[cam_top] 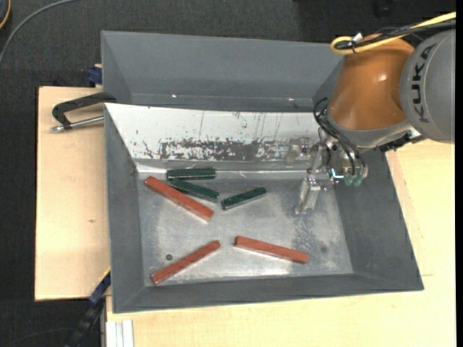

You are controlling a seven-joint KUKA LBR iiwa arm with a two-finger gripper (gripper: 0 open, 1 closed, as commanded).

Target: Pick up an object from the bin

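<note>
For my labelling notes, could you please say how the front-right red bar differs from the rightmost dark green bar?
The red bar is longer than the dark green bar. The red bar slopes down toward the right, while the dark green bar rises toward the right. The red bar lies nearer the front wall. Both are slim and lie flat.

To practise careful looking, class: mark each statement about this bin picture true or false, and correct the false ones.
1. Three red bars lie in the bin. True.
2. The gripper holds a green bar. False: the gripper hangs over a bare part of the bin, to the right of the green bars.
3. Two red bars lie near the front wall. True.
4. There are five green bars. False: three.
</note>
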